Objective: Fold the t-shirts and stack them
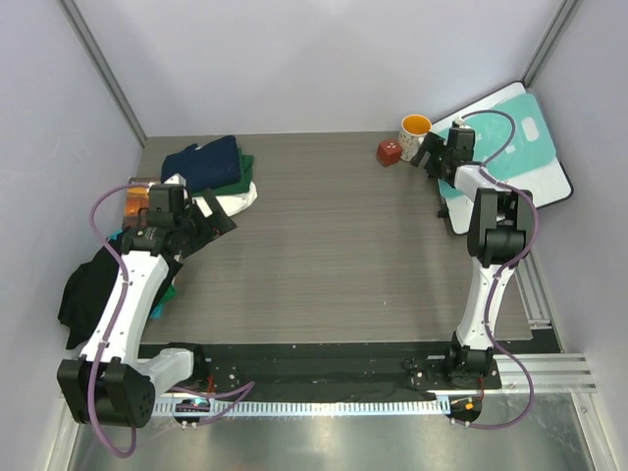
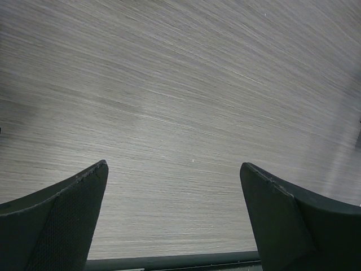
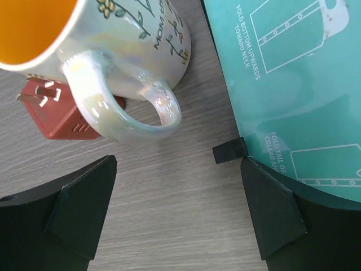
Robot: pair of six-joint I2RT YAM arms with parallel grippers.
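1. Logged the folded t-shirts (image 1: 211,172) as one stack at the far corner of the desk (image 1: 334,255), well apart from the mug (image 1: 415,129) and across the desk from it, on the left arm's side.
2. Noted the stack order: navy t-shirt (image 1: 204,162) on top, dark green t-shirt (image 1: 246,167) showing as a thin edge on the side toward the mug, cream-white t-shirt (image 1: 241,199) lowest and sticking out at the near corner.
3. Found the left gripper (image 2: 174,166) near the stack, far from the mug, jaws spread wide with nothing between them. Saw only bare desk grain in its wrist view.
4. Found the right gripper (image 3: 178,160) just beside the mug, jaws spread wide and empty, the mug's handle turned toward it. No contact with the mug seen.
5. Recorded a red plug adapter (image 3: 53,116) just beside the mug, partly behind it in the wrist view. Cannot tell whether touching.
6. Recorded the teal-and-white board (image 1: 525,147) on the mug's other side, printed with folding diagrams.
7. Spotted a brown-orange book (image 1: 134,199) beyond the stack from the mug, partly hidden by the left arm.
8. Spotted a dark cloth heap (image 1: 90,289) farthest from the mug, at the desk's edge under the left arm. Could not make out its kind.
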